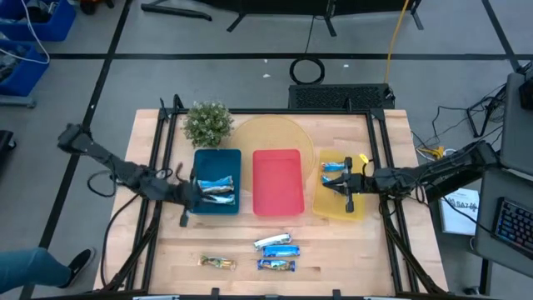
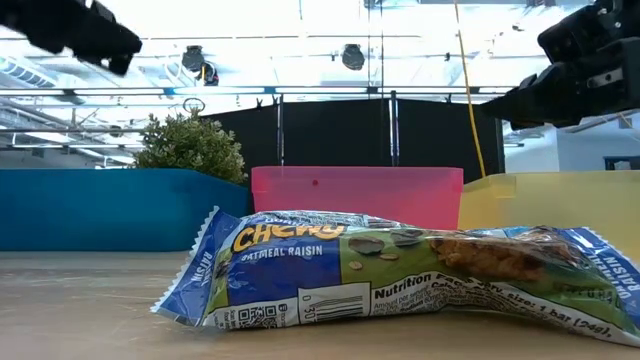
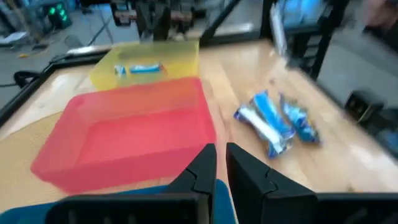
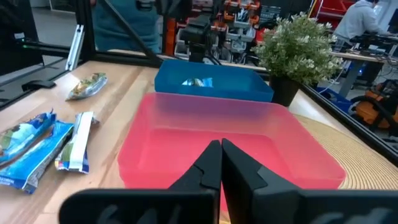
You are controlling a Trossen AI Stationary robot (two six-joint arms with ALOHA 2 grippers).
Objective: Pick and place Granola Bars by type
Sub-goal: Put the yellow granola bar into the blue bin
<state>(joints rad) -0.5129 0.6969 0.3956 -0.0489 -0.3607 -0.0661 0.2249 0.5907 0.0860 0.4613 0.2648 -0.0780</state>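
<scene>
On the wooden worktop (image 1: 333, 250) three trays stand in a row: blue tray (image 1: 208, 158) with two bars in it, empty red tray (image 1: 276, 179), and yellow tray (image 1: 333, 208) holding two blue-wrapped bars (image 1: 335, 167). The left pincer (image 1: 193, 196) hangs over the blue tray's outer edge, the right pincer (image 1: 348, 185) over the yellow tray — both with fingers together, nothing between them. Four granola bars lie loose on the worktop's near side: three blue-wrapped ones (image 1: 276, 246) just beside each other and a brown-gold one (image 1: 216, 262) apart to the left. They look light, with a soft, crinkly, probably slippery film wrapper around a crushable bar — so I judge a gentle grip across the narrow middle best, not on the flat crimped ends.
</scene>
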